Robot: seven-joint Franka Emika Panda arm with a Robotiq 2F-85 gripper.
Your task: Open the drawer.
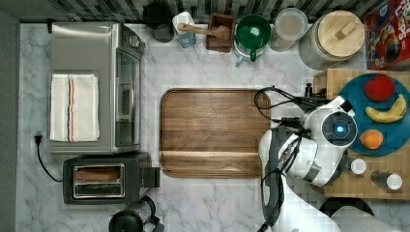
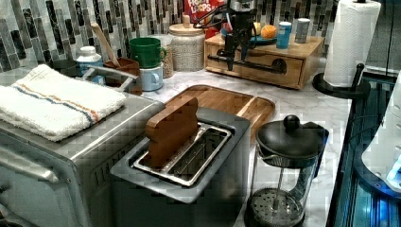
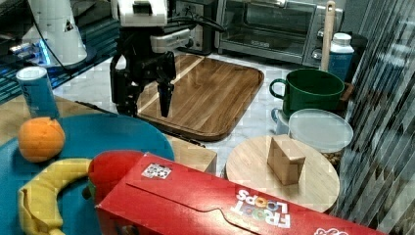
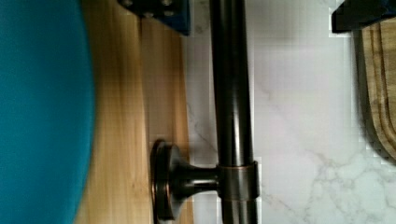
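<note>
The drawer (image 2: 265,60) is the front of a light bamboo cabinet (image 1: 333,79) and looks flush with it. Its long black bar handle (image 2: 257,66) runs along the front on short posts. My gripper (image 2: 235,56) hangs down over the handle near the end at the left view's left. It is open, with one finger on each side of the bar. In the wrist view the handle (image 4: 231,93) passes between the two dark fingertips (image 4: 161,9), with a gap on each side, and one post (image 4: 187,179) meets the drawer front (image 4: 163,93). In the right view the gripper (image 3: 142,98) stands spread.
A teal plate (image 1: 360,104) with fruit and two cans sit on the cabinet top. A brown wooden board (image 1: 215,133) lies on the marble counter just in front of the drawer. A paper towel roll (image 2: 347,42) stands beside the cabinet. Jars and mugs line the back wall.
</note>
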